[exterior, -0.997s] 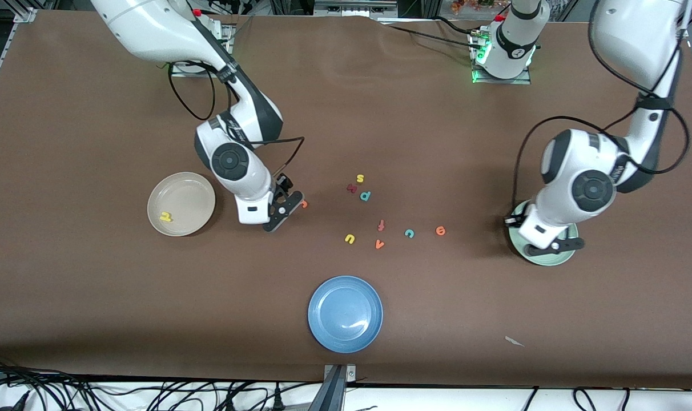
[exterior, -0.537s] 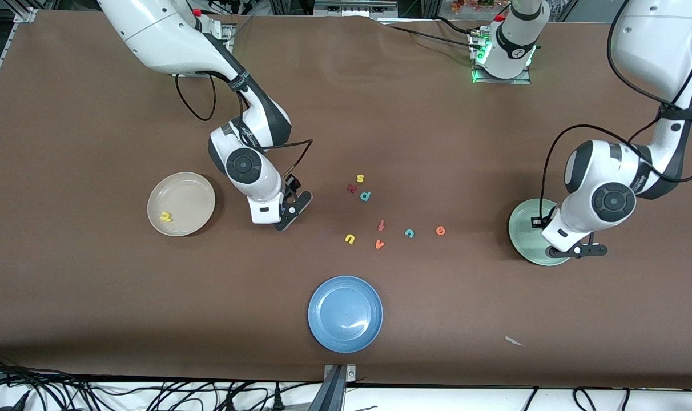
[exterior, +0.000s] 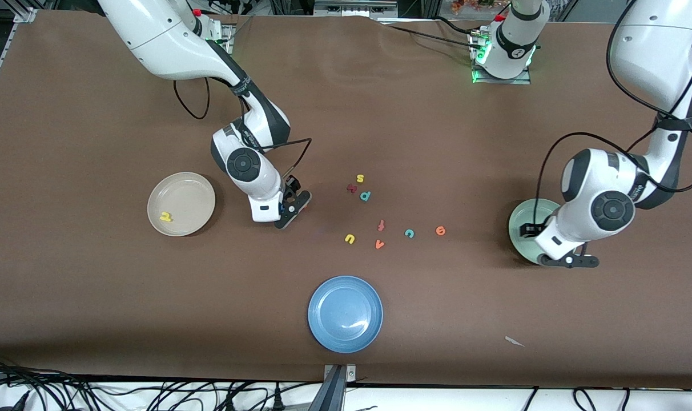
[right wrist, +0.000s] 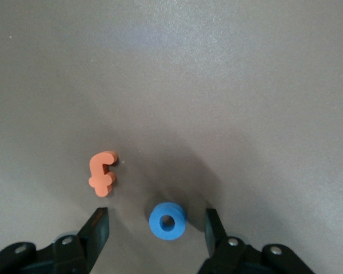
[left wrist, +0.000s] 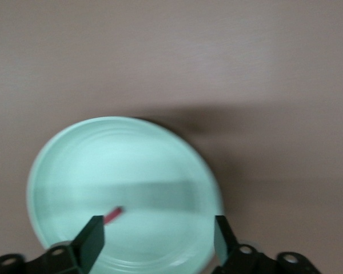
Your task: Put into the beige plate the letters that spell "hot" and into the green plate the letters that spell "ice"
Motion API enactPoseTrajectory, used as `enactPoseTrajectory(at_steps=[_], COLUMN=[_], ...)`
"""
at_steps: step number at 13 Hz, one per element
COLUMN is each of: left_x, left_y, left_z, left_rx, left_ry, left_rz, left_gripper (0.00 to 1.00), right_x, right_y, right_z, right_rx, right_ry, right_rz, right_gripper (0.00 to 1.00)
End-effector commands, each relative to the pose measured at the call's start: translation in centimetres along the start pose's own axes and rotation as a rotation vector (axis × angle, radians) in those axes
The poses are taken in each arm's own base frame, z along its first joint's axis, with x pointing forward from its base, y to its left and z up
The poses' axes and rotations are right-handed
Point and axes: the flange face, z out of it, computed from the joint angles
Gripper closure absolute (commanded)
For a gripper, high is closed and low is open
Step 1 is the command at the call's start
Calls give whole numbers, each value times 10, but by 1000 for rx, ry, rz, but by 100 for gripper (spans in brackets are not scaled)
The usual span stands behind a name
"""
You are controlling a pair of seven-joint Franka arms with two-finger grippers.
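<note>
My right gripper point(right wrist: 157, 229) is low over the table, open, with the blue o point(right wrist: 167, 221) lying between its fingers. The orange f point(right wrist: 103, 173) lies just beside it. Both letters are hidden under this gripper point(exterior: 289, 208) in the front view. The yellow h point(exterior: 165, 217) rests in the beige plate point(exterior: 186, 191). My left gripper point(left wrist: 160, 242) hangs open over the green plate point(left wrist: 120, 154), where the dark red i point(left wrist: 114, 214) lies beside one finger. The teal c point(exterior: 409, 233) and orange e point(exterior: 440, 230) lie on the table between this gripper point(exterior: 548, 246) and the other loose letters.
A blue plate point(exterior: 345, 314) sits near the front camera edge. Loose letters lie mid-table: yellow s point(exterior: 359, 178), a dark red letter point(exterior: 351, 188), teal p point(exterior: 365, 196), red f point(exterior: 381, 225), yellow u point(exterior: 349, 238), orange v point(exterior: 379, 244). A white scrap point(exterior: 514, 341) lies on the cloth.
My left gripper has opened over the green plate and shifted toward the left arm's end of the table. My right gripper has moved a little toward the loose letters, covering the orange f.
</note>
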Motion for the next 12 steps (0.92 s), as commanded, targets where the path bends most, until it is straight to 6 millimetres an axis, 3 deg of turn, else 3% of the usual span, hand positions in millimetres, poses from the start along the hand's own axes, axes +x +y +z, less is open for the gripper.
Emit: enactPoseTrajectory(at_steps=[1,4,7,8,10,12], left_x=[-5,-13,-18,-19,-22,-23], left_y=[42,103,159,177,196,222], left_z=[-8,-13,1,15,34,38], left_rx=[-47,-59,-83,-95,-108,-124], left_ry=[-15,-9,19,24,18,36], left_rz=[-19,-112,-201,-218,-270,-251], left_gripper=[0,0,0,0,0,0], right_x=[-5,-4,-4,-4,-4,-4], right_y=[0,-2,-2,-3,-4,-4], right_z=[2,2,2,2,2,2], right_rx=[-5,-5,-6,-6,-6,-8], right_ry=[1,2,2,2,1,1], right_rz=[-4,-9,-10,-13,-15,-19], right_gripper=[42,61,68,68,74,76])
